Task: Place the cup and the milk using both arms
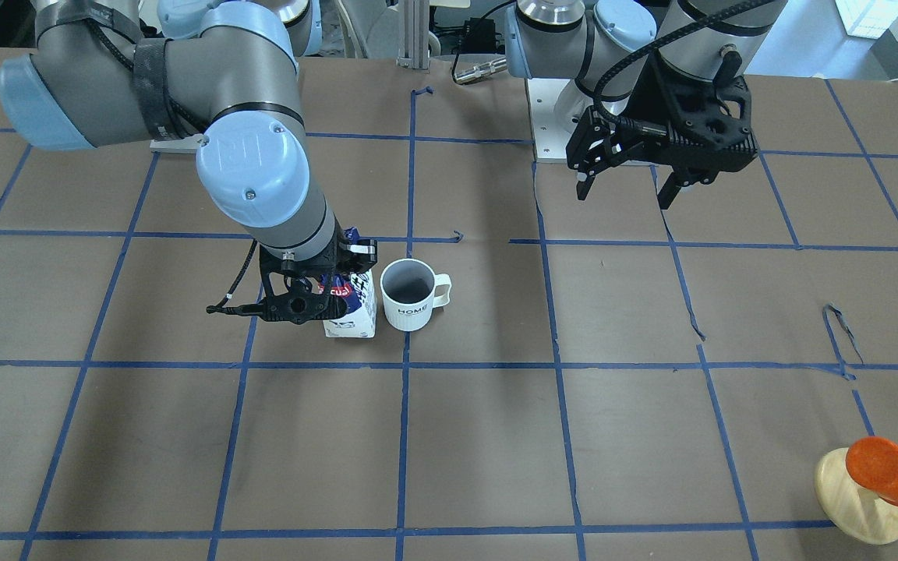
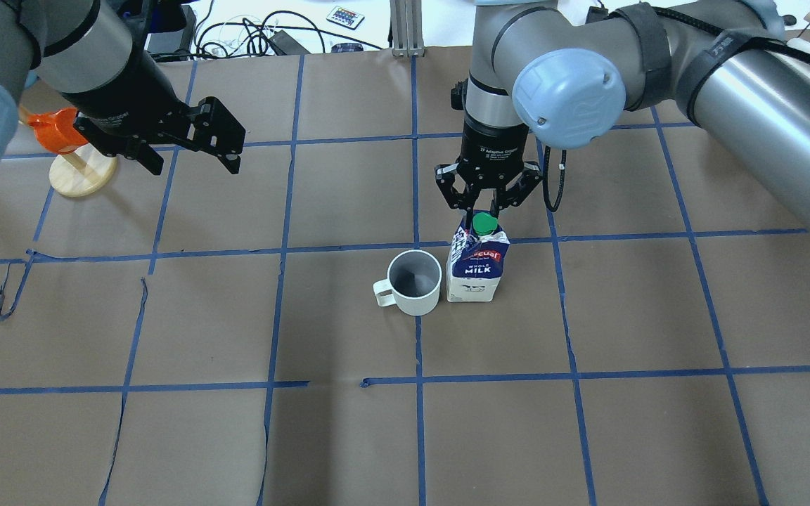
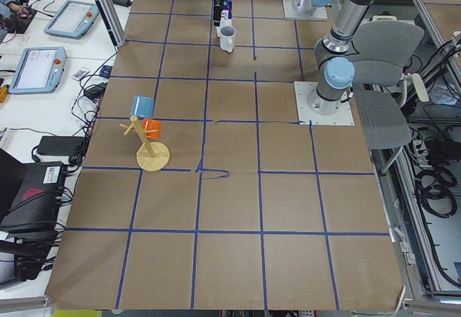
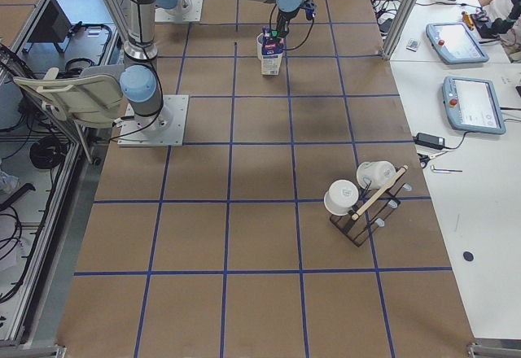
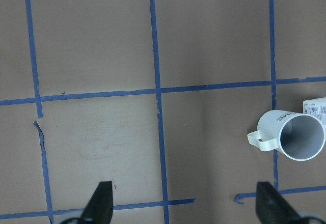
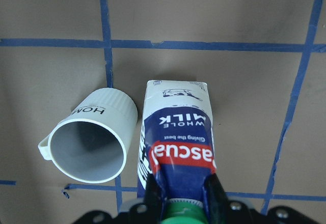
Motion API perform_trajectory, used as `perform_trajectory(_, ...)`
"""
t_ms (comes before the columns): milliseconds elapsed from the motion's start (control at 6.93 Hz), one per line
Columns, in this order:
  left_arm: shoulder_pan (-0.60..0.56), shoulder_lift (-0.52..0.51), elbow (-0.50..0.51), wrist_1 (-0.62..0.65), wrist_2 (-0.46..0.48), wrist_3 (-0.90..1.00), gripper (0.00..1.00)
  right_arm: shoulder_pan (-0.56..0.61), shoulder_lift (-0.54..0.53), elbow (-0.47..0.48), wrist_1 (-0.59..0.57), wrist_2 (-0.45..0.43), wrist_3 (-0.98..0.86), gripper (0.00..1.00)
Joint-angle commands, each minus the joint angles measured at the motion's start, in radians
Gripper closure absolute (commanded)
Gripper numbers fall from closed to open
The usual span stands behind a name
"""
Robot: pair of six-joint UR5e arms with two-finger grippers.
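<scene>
My right hand (image 6: 183, 197) is clamped on the milk carton (image 2: 475, 273) at its gable; I judge it light, crushable. Left hand (image 2: 193, 161) apart, empty.

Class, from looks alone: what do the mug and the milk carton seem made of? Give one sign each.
The mug: probably glazed ceramic; white, smooth wall, thick rim. The milk carton: likely coated paperboard; folded gable top, printed faces; green cap looks plastic.
</scene>
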Motion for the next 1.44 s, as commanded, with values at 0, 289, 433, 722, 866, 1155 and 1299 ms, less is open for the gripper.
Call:
perform_trajectory(0,0.0,0.0,0.0,0.001,0.0,0.0,0.0,0.005,0.005,0.002,-0.001,-0.001,0.0,0.68)
perform_trajectory(289,0.0,0.0,0.0,-0.001,0.0,0.0,0.0,0.005,0.005,0.003,-0.006,-0.001,0.0,0.44)
perform_trajectory(433,0.0,0.0,0.0,0.001,0.0,0.0,0.0,0.005,0.005,0.002,-0.007,-0.001,0.0,0.24)
perform_trajectory(722,0.0,0.0,0.0,-0.001,0.0,0.0,0.0,0.001,-0.009,-0.02,-0.007,-0.012,0.0,0.0)
perform_trajectory(866,0.0,0.0,0.0,-0.001,0.0,0.0,0.0,-0.014,-0.039,-0.044,-0.004,-0.012,-0.002,0.0)
perform_trajectory(1155,0.0,0.0,0.0,0.001,0.0,0.0,0.0,-0.085,-0.156,-0.046,0.003,-0.024,-0.018,0.0)
perform_trajectory(1299,0.0,0.0,0.0,0.001,0.0,0.0,0.0,-0.122,-0.214,-0.04,0.019,-0.068,-0.02,0.0)
